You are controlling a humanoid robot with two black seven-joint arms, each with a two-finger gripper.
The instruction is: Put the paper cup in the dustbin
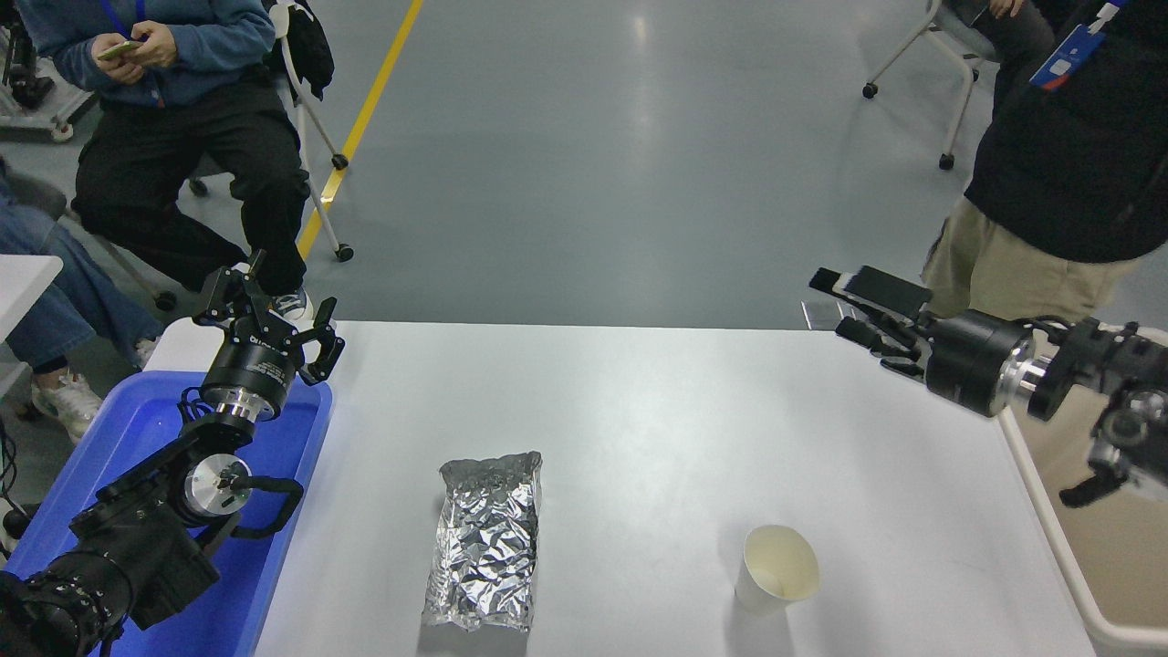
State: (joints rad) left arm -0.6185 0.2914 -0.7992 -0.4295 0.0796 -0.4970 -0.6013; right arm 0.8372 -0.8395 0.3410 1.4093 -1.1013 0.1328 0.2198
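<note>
The paper cup (777, 568) stands upright near the table's front edge, right of centre, its cream inside showing. The beige dustbin (1100, 623) with its thick white rim stands beside the table's right edge, partly cut off by the picture. My right gripper (835, 306) hangs open and empty over the table's far right corner, turned sideways with its fingers pointing left, well behind the cup. My left gripper (271, 315) is parked open over the far end of the blue tray.
A crinkled silver foil bag (484, 552) lies at the front centre. A blue tray (297, 447) sits at the left edge under the left arm. A person (1058, 155) stands at the far right corner; another sits at the far left (182, 100).
</note>
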